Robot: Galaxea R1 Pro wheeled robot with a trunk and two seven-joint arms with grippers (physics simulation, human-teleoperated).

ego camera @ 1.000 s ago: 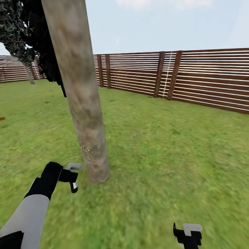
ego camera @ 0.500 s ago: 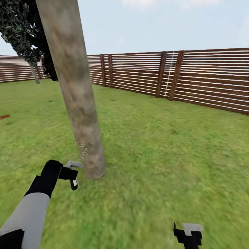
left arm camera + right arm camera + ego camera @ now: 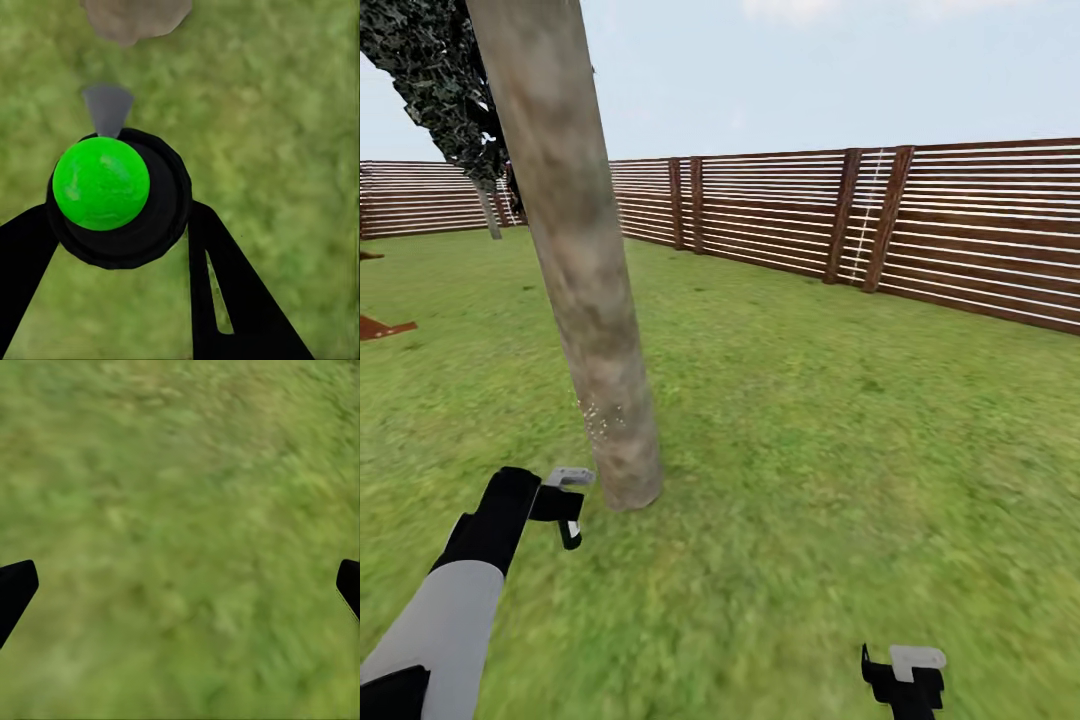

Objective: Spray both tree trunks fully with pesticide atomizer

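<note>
The left gripper pinches the atomizer, its grey nozzle aimed at the tree trunk just beside it. The right gripper is spread wide over grass. The view has swung sideways; white specks sit low on the trunk, so spraying seems barely begun.

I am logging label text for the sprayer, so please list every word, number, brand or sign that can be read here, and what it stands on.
None: no readable text in these pictures.
Pesticide atomizer in the left gripper: plain green and black top, no label showing.
Tree trunk: only mottled bark and pale specks.
Fence: bare slats.
Right gripper: unmarked.
</note>
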